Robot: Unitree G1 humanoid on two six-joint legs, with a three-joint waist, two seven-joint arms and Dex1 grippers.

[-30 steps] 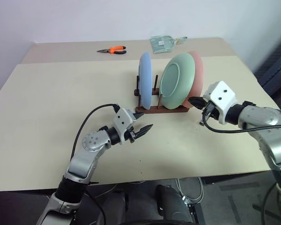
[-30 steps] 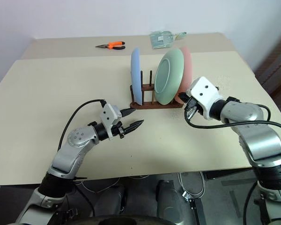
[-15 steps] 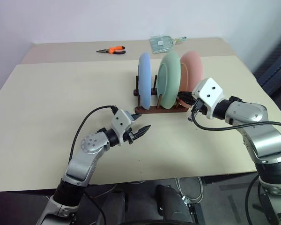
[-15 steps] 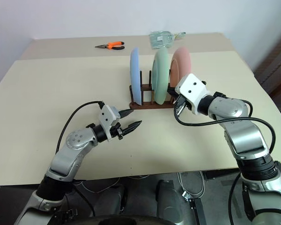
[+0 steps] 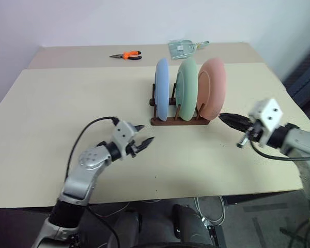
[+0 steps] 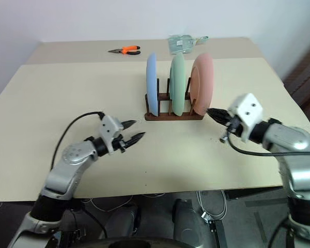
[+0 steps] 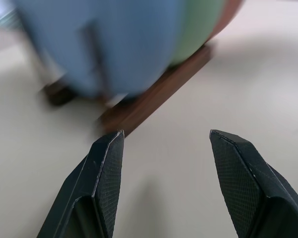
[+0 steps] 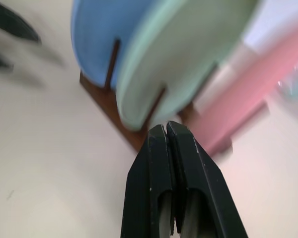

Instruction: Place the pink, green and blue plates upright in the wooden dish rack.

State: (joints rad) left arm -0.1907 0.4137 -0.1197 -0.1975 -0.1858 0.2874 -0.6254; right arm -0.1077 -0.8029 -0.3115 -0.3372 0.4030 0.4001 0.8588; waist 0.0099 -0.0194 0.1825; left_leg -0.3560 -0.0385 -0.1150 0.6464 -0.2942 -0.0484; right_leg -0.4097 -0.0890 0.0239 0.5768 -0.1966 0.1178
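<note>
Standing on edge mid-table [image 5: 67, 103], the blue plate [image 5: 161, 88], green plate [image 5: 186, 88] and pink plate [image 5: 213, 94] fill the rack [image 5: 178, 122], whose rails run left to right. Head views alone show pliers [image 5: 126, 55] behind. Left gripper [image 5: 143, 141] gapes empty; right gripper [image 5: 223, 118] is clenched, empty, beside pink.

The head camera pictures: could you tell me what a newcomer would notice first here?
Three plates stand upright in the wooden dish rack mid-table: blue plate, green plate, pink plate. The shut right gripper points at the pink plate; the open left gripper hovers nearer. Orange pliers lie at the far edge.
</note>
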